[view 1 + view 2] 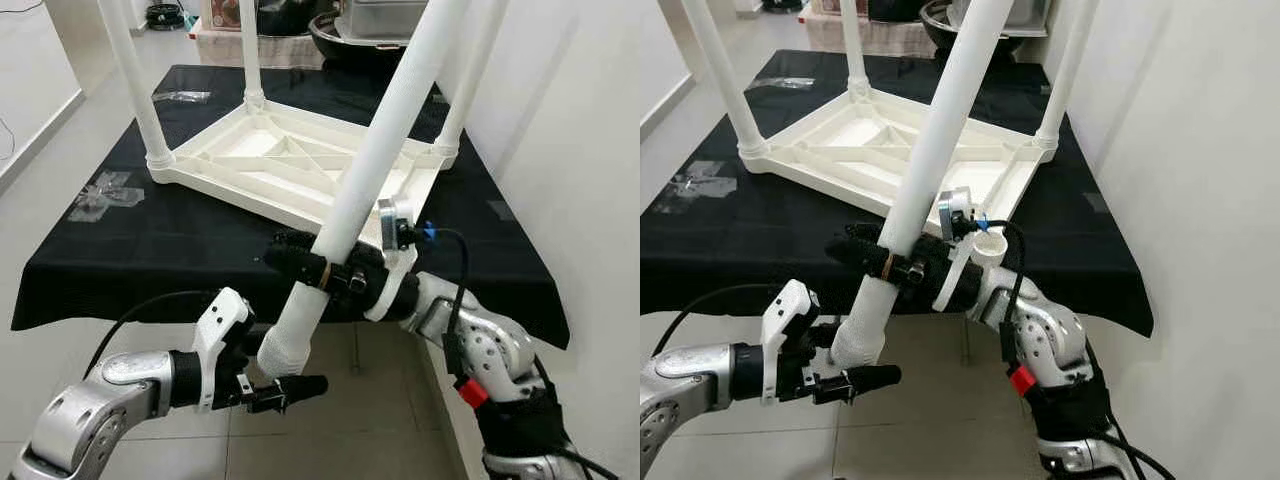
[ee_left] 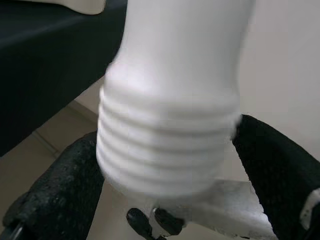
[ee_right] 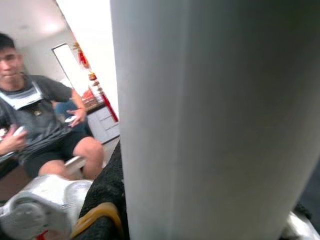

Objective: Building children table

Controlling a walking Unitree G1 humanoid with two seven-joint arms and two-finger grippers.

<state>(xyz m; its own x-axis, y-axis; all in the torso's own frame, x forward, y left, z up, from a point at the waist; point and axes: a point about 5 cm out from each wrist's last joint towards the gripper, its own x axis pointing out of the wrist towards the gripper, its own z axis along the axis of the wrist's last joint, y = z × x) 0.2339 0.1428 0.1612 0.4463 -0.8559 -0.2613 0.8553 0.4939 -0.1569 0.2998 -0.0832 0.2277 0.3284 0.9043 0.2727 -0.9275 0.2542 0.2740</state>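
Left eye view, black-clothed table (image 1: 150,250), tiled floor (image 1: 380,420)

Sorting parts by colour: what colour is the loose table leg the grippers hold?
White, like the tabletop; the table leg shows best in the left eye view.

The loose table leg (image 1: 375,140) and the upturned tabletop (image 1: 300,165) look like smooth white plastic with a soft sheen, the leg's end (image 2: 165,145) moulded into ridged threads. A matt black cloth (image 1: 190,240) covers the worktop, and the floor (image 1: 360,430) is pale glossy tile. The right gripper (image 1: 300,262) and left gripper (image 1: 285,390) have rough, matt black fingers (image 2: 55,190) on brushed silver metal arms (image 1: 90,400) with white plastic wrist housings (image 1: 222,330).
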